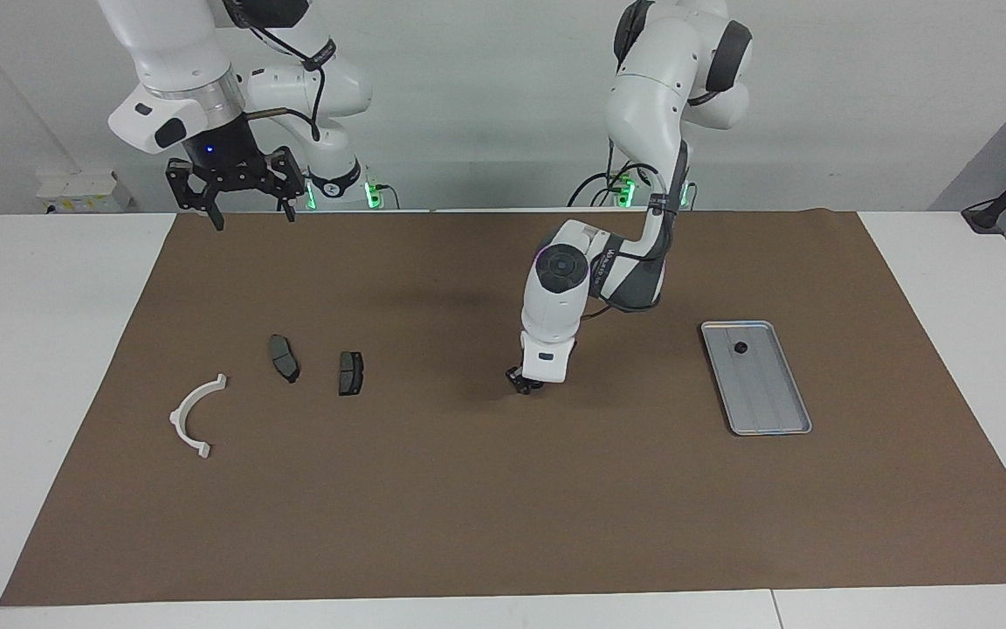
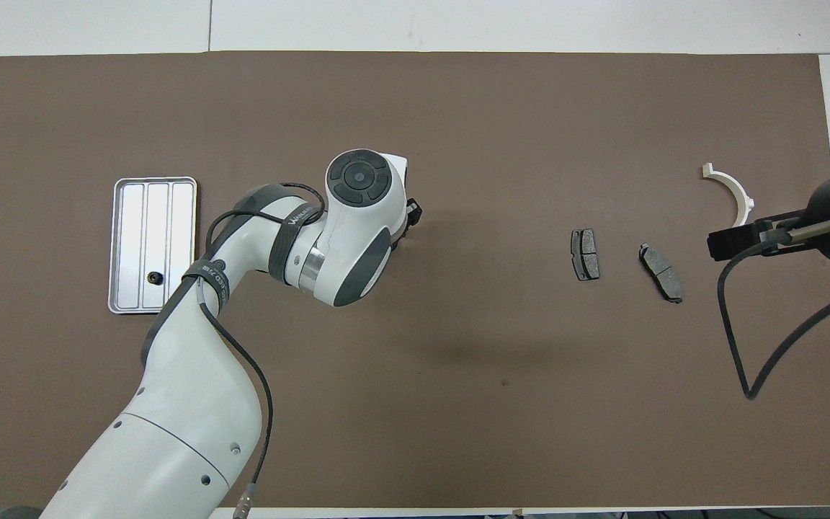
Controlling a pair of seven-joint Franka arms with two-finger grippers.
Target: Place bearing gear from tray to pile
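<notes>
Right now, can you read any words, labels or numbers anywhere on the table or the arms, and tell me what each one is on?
Grey strap on the left arm's forearm: white lettering, too blurred to read.
Cable sleeve on the left arm: white lettering, too small to read.
Tray, bearing gear, brake pads, white bracket: no text visible.

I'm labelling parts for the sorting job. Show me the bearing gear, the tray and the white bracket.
bearing gear (image 1: 740, 348): facing view, its dark round top.
tray (image 1: 769, 397): facing view, bare ridged floor.
white bracket (image 1: 186, 408): facing view, middle of the arc.
</notes>
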